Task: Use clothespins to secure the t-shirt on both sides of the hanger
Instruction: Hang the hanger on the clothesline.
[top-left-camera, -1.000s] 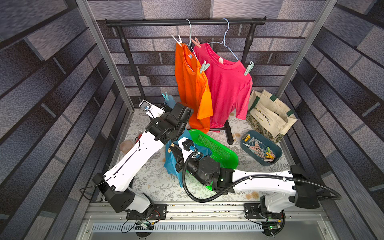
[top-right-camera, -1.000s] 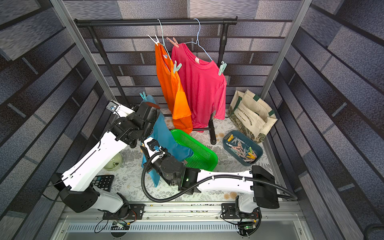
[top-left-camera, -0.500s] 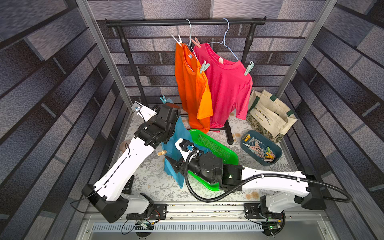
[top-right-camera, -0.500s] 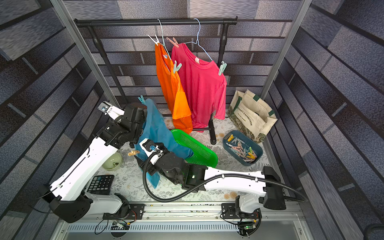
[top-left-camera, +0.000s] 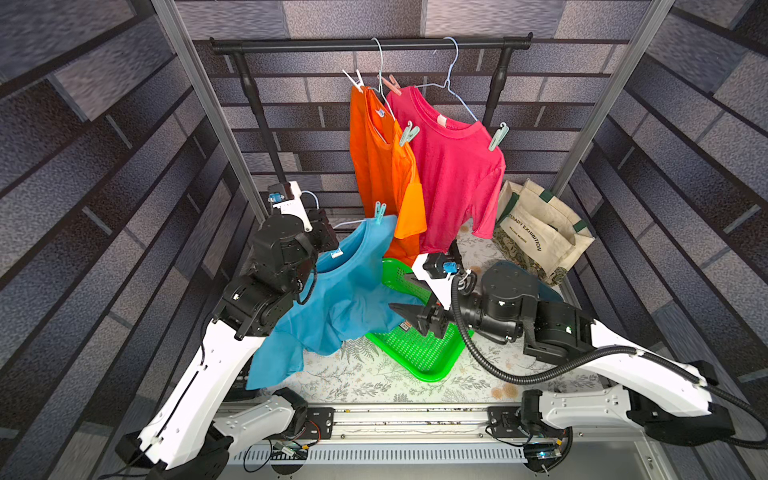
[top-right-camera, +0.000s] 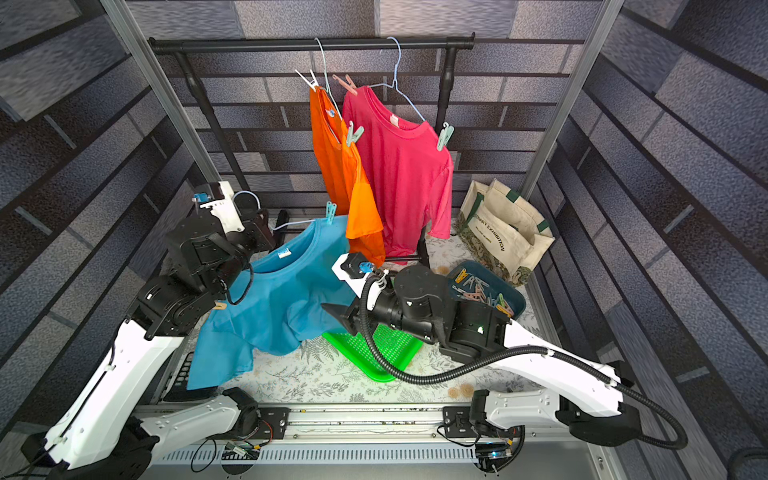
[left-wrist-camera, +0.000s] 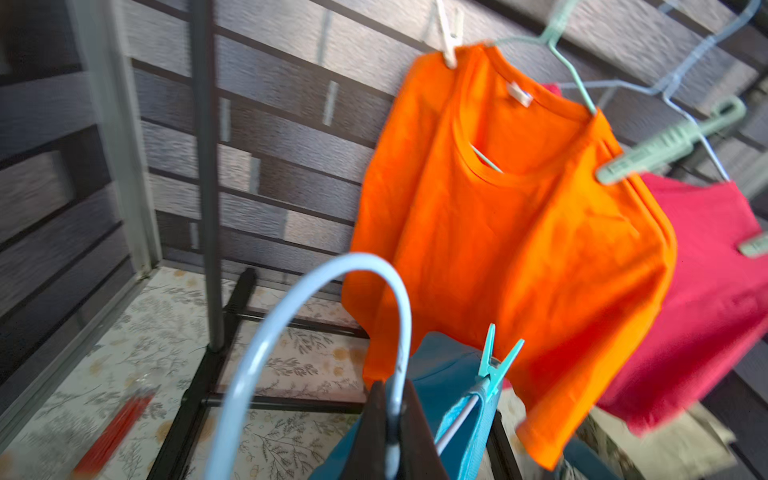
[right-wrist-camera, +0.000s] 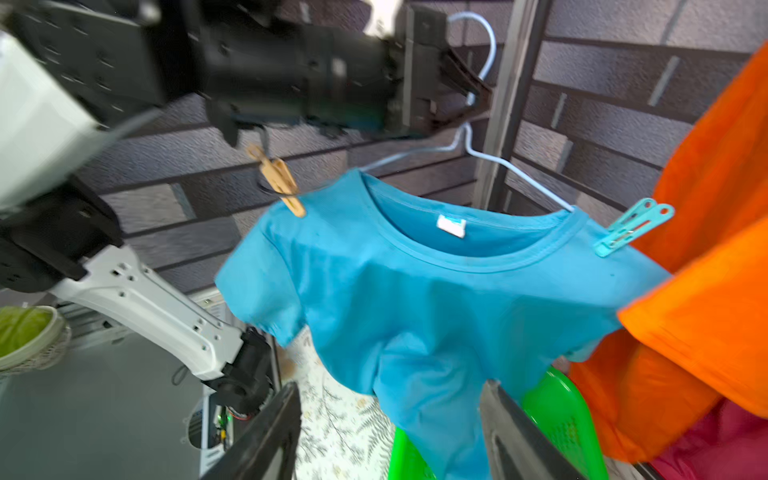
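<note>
Beige clothespin now bites the blue t-shirt; right gripper has let go, wide and empty, left gripper pinches the hanger: both sides look pinned.

I'm getting bright, even light in both top views. Colours are coming through saturated, and shadows on the floral tabletop are looking soft and faint. The wide lens is splaying the frame posts outward toward the corners. Both wrist views are smearing with motion: the orange t-shirt is looking soft, the left arm is streaking, and the right gripper is showing its dark fingers out of focus. The blue t-shirt is reading somewhat sharper.
</note>
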